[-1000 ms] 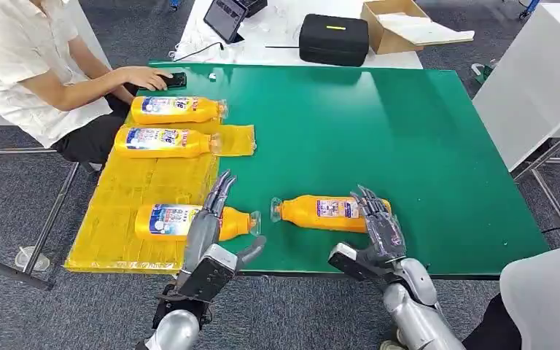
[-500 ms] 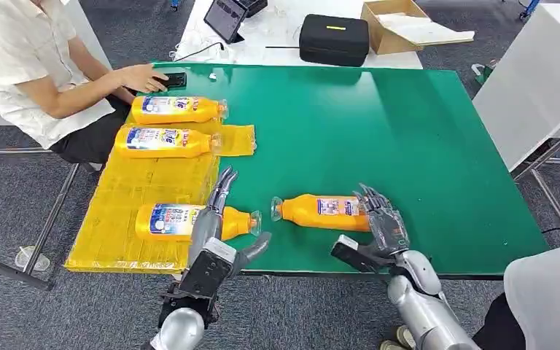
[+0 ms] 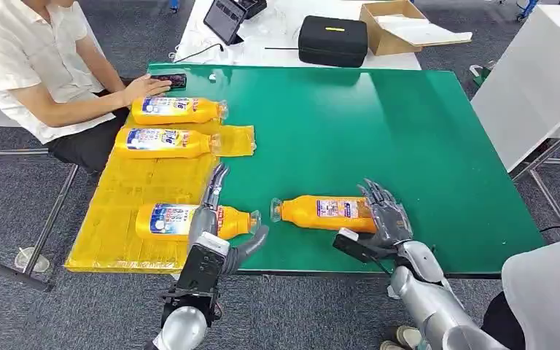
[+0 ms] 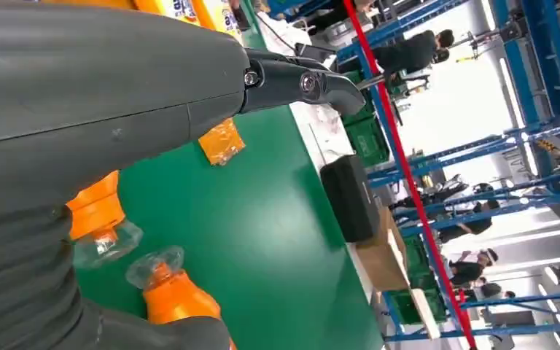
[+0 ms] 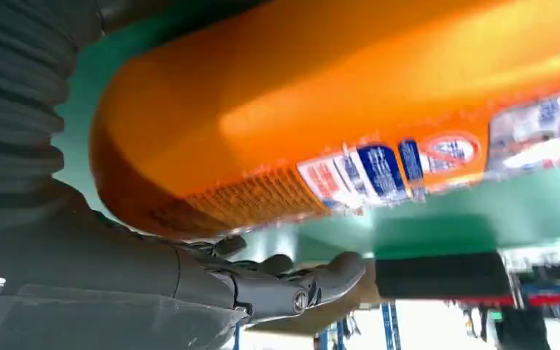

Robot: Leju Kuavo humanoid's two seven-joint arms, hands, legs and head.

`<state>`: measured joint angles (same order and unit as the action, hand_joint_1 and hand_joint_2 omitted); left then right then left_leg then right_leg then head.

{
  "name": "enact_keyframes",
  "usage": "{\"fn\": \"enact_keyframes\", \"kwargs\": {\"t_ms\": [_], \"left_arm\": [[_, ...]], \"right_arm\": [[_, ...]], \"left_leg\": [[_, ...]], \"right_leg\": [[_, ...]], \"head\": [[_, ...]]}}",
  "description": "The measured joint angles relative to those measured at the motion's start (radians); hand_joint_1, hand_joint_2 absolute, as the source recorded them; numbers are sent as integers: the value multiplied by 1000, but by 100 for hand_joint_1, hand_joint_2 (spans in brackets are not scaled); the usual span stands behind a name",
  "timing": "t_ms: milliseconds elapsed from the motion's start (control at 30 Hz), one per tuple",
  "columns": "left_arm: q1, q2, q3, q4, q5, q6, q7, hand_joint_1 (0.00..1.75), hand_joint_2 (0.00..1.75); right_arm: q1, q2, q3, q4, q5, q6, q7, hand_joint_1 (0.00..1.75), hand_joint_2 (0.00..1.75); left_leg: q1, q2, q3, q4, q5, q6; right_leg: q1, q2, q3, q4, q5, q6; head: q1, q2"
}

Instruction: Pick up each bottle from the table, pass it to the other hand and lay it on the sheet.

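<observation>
- I see the orange bottle (image 3: 326,212) lying on its side on the green desk (image 3: 379,131), just to the right of the yellow sheet (image 3: 142,197), its clear cap toward the sheet and its base toward my right hand (image 3: 385,217).
- My right hand sits at the bottle's base with its fingers (image 3: 379,198) spread against that end and the thumb out below; the right wrist view has the orange body right up against the hand, but I cannot tell whether the fingers are actually clamped on it.
- My left hand (image 3: 215,219) is open and holds nothing; its fingers point straight out over the near end of the sheet, thumb out toward the bottle's cap.
- Three more orange bottles lie on the sheet: the near one (image 3: 189,221) is partly under my left hand, the middle one (image 3: 164,141) is farther along the sheet, and the far one (image 3: 177,110) sits at the sheet's far end.
- A person in a white shirt (image 3: 25,62) sits beyond the sheet's far left corner, with one hand on a dark phone (image 3: 169,79) at the desk edge.
- Past the desk's far side, well away from the sheet, stand a black case (image 3: 333,39), a tablet (image 3: 224,17) and an open cardboard box (image 3: 401,25).
</observation>
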<state>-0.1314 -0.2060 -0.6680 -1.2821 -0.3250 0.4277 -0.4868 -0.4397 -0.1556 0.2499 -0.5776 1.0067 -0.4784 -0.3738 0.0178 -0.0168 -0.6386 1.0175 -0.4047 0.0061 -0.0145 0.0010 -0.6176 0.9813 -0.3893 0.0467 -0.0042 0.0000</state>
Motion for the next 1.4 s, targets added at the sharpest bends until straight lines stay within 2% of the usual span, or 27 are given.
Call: {"fn": "enact_keyframes", "kwargs": {"t_ms": [167, 600, 933, 1167, 1300, 1400], "left_arm": [[-7, 0, 0, 5, 4, 8, -12, 0, 175], [-12, 0, 0, 10, 13, 12, -13, 0, 175], [-22, -2, 0, 21, 39, 18, -38, 0, 175], [-17, -14, 3, 24, 218, 15, -101, 0, 175], [-6, -17, 7, 27, 400, -50, -103, 0, 175], [2, -17, 9, 33, 449, -40, -108, 0, 175]], "right_arm": [[-28, -6, 8, 38, -1, 55, -7, 175, 175], [-58, -14, 19, 73, -3, 65, -10, 175, 175], [-94, -18, 24, 113, -31, 176, -27, 175, 175], [-67, -5, -36, 116, -261, 260, -214, 175, 175], [-17, 23, -95, 74, -391, 303, -274, 175, 175], [37, 44, -123, 7, -472, 325, -297, 175, 175]], "left_leg": [[0, 1, 1, 0, 0, 0], [0, 1, 3, 0, 1, 1], [0, 2, 6, 0, 0, 1], [0, 2, 6, 0, 0, 1], [0, 2, 6, 0, 0, 0], [0, 2, 5, 0, 0, 0]], "right_leg": [[0, 0, 1, 0, 2, -2], [0, 0, 2, 0, 1, -2], [0, 0, 4, 0, 2, -2], [0, 1, 5, 0, 2, -2], [1, 2, 5, 0, 2, -2], [1, 2, 4, 0, 2, -2]], "head": [[0, 0], [0, 0], [0, 0], [0, 0], [0, 0], [0, 0]]}}
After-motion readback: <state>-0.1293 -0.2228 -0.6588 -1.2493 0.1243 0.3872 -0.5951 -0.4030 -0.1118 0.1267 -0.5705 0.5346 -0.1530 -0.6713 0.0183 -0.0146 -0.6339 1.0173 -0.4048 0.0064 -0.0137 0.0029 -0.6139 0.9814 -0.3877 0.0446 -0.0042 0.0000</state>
